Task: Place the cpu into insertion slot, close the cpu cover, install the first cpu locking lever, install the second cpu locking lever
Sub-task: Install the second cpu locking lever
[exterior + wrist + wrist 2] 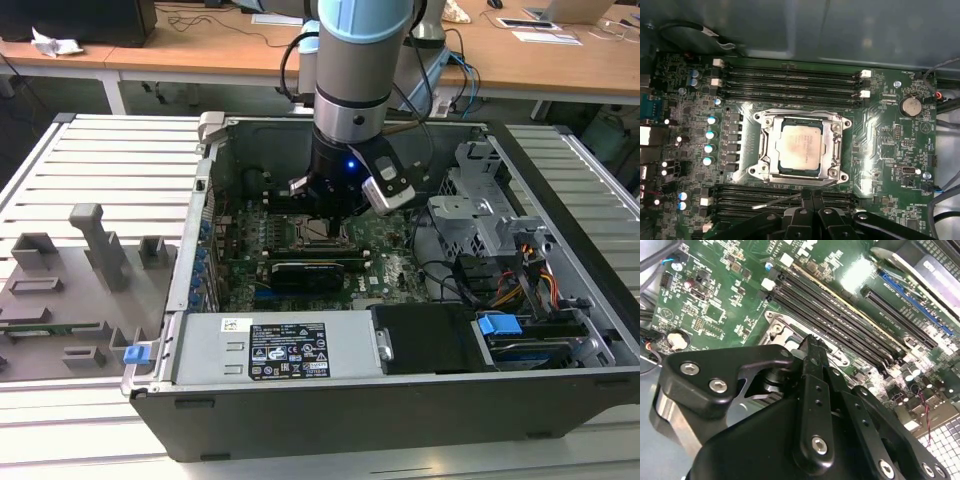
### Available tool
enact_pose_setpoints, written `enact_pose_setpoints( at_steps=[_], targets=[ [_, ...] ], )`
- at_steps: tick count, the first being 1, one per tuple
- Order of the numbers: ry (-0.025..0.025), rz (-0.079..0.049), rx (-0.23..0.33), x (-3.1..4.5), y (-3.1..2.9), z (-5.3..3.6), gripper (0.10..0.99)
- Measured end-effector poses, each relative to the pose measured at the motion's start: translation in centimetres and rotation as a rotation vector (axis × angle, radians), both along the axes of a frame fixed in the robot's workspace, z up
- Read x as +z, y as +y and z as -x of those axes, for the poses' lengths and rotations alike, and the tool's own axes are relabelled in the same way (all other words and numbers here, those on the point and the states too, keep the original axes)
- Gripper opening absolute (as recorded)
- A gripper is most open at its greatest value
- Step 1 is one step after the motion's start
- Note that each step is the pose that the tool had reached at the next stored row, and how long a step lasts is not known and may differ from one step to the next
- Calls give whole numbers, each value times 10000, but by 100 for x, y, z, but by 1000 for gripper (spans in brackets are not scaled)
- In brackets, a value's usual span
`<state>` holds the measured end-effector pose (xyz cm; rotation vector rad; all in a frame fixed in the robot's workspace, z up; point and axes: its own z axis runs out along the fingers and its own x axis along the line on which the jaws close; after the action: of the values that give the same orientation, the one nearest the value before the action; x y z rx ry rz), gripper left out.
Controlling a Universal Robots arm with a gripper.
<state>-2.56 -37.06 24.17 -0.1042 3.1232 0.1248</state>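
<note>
While the arm stands inside the open computer case (200,300), the scene reads as follows, from the exterior view's left to its right:

Fixture tray: a grey holder (90,270) with moulded posts lies outside the case, on the slatted table (110,160)

Case: lid off, motherboard (250,250) exposed, power supply block (275,350) along the near wall

Gripper: gripper (330,222) lowered over the socket area of the board; in the first wrist view its black fingers (812,212) appear pressed together with no object between them, just beside the socket's edge

Cpu: cpu (800,147) lies flat and square in the insertion slot (800,172), pale metal top facing up

Cpu cover: cpu cover (769,145) lies down around the chip, its cut-out framing the metal top

Locking lever: a thin metal rod (780,200) lies across the memory slots (790,80), beside the fingertips

Drive bay: grey metal cage (480,210) and coloured cables (530,280) at the exterior view's right
</note>
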Motion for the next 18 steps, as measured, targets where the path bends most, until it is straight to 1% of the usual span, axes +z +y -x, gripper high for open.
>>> enact_pose_setpoints(
  at_steps=[3, 7, 8, 9, 10, 11, 15, 18],
  targets=[
    [0, -2, 0, -2, -1, 39, 106],
    [0, -19, 2, -5, -1, 58, 106],
    [2, -51, 2, -5, -3, 59, 106],
    [1, -122, 1, -6, -4, 60, 106],
    [0, -220, 0, -8, -8, 60, 106],
    [0, -253, 0, -9, -12, 61, 106],
    [1, -271, -2, -13, -40, 71, 106],
    [0, -276, 0, -17, -59, 130, 106]
  ],
)
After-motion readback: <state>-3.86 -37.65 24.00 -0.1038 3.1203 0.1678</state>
